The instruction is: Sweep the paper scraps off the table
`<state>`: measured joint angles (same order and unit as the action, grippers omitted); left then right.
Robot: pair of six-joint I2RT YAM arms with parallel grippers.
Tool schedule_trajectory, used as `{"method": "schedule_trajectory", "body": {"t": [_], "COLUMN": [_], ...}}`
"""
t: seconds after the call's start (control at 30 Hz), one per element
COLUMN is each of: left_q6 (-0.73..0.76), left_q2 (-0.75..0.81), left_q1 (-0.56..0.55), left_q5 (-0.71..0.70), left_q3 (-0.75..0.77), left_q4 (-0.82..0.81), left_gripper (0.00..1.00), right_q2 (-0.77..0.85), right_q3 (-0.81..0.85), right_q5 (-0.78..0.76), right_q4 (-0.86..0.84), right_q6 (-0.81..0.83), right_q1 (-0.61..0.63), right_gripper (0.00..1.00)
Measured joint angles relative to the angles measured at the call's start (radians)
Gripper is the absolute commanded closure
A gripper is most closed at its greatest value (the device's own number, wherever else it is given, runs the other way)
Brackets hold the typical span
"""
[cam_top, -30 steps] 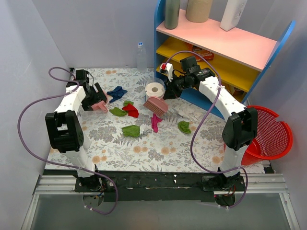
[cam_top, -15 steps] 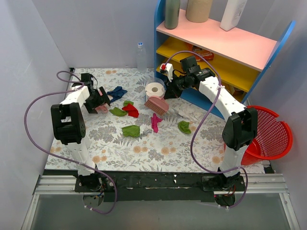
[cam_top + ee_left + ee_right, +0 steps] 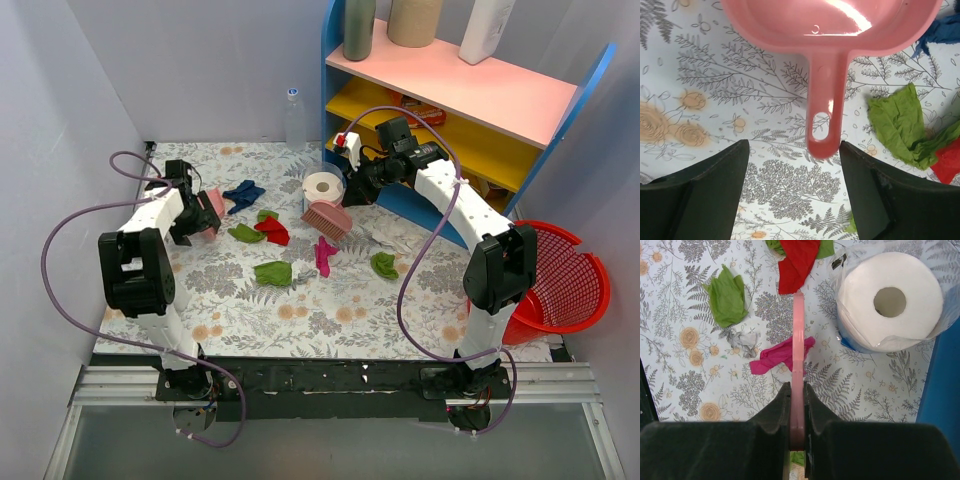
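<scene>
Paper scraps lie on the table (image 3: 330, 310): dark blue (image 3: 243, 193), green (image 3: 245, 234), red (image 3: 272, 230), green (image 3: 272, 272), magenta (image 3: 325, 255), green (image 3: 384, 264), whitish (image 3: 372, 238). My right gripper (image 3: 362, 187) is shut on the handle of a pink brush (image 3: 325, 218); in the right wrist view the handle (image 3: 798, 340) runs up from the jaws (image 3: 796, 390) over the magenta scrap (image 3: 775, 357) toward the red scrap (image 3: 797, 262). My left gripper (image 3: 197, 218) is open; the handle tip of a pink dustpan (image 3: 825, 125) lies between its fingertips (image 3: 792, 145).
A white paper roll in clear plastic (image 3: 322, 187) stands behind the brush. A blue shelf (image 3: 480, 110) with pink and yellow boards is at the back right. A clear bottle (image 3: 294, 118) stands at the back. A red basket (image 3: 550, 275) sits off the table's right edge.
My left gripper has shifted a little lower, and the pink dustpan now shows farther back beside it. The right arm and brush have not moved.
</scene>
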<state>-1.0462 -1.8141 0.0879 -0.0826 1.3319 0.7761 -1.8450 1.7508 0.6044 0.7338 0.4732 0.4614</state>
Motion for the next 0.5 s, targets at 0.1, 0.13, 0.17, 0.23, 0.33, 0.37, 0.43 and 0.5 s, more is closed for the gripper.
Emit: {"method": "schedule_trajectory", "body": {"t": [0.1,0.13,0.17,0.23,0.33,0.37,0.43,0.5], "left_q6": [0.018,0.025,0.034,0.048,0.071,0.075,0.084,0.089], "left_q2": [0.048,0.061,0.071,0.075,0.073,0.071,0.068,0.065], "left_q1": [0.000,0.000,0.000,0.000,0.000,0.000,0.000,-0.003], "left_q5": [-0.007,-0.006,-0.005,-0.004,-0.004,-0.003,0.003,0.012], "left_q3": [-0.022,-0.027,-0.030,-0.032,-0.034,-0.034,-0.034,-0.034], "left_q4": [0.001,-0.002,-0.005,-0.013,-0.028,-0.032,-0.043,-0.048], "left_gripper": [0.27,0.27,0.27,0.29,0.32,0.32,0.32,0.34], "right_q2": [0.000,0.000,0.000,-0.001,-0.008,-0.010,-0.014,-0.014], "right_q3": [0.000,0.000,0.000,0.000,0.000,0.000,0.000,0.000], "right_q5": [0.000,0.000,0.001,0.001,0.005,0.005,0.007,0.009], "right_q4": [0.000,0.000,0.000,0.000,0.000,0.000,0.002,0.003], "right_q6": [0.002,0.002,0.002,0.002,0.002,0.001,0.001,0.002], "right_q1": [0.000,0.000,0.000,0.000,0.000,0.000,0.000,0.000], "right_gripper": [0.99,0.99,0.99,0.99,0.99,0.99,0.99,0.99]}}
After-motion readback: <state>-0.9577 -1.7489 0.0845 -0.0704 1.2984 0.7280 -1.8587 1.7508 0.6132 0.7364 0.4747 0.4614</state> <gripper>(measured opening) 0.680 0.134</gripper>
